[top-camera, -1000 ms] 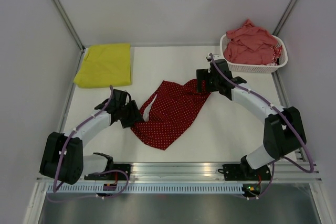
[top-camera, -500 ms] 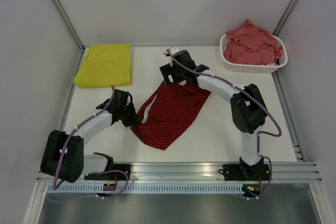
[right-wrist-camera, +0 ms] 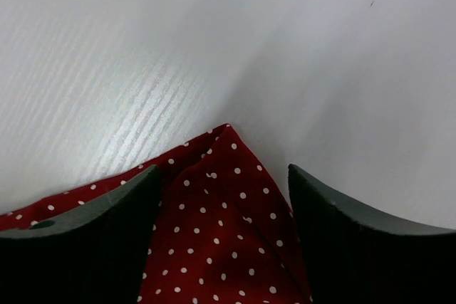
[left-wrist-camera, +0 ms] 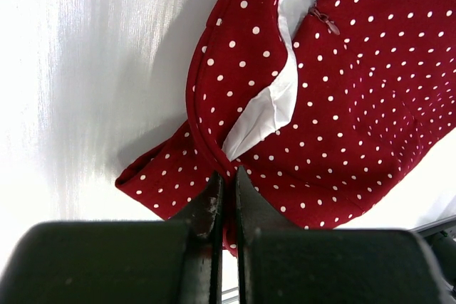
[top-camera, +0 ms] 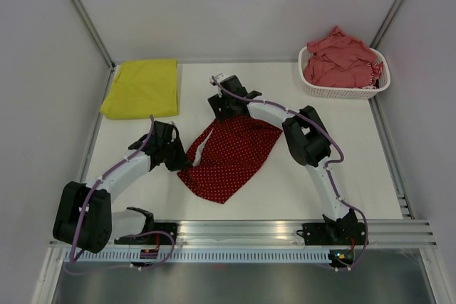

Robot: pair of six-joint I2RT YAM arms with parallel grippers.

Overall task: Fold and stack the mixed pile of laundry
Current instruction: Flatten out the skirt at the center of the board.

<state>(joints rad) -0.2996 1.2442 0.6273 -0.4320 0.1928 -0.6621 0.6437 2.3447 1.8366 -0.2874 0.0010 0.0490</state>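
A dark red white-dotted cloth lies spread in the middle of the table. My left gripper is shut on its left edge; in the left wrist view the fingers pinch a fold of the cloth. My right gripper is open at the cloth's far corner; that corner lies between the right gripper's spread fingers. A folded yellow-green garment lies at the far left. The salmon-pink laundry pile fills the basket.
The white perforated basket stands at the far right corner. Grey walls close in the table on the left, back and right. The metal rail with both arm bases runs along the near edge.
The right arm swept left from near the basket to the cloth's far corner, its jaws narrowing slightly. The left gripper closed on the cloth's left edge.
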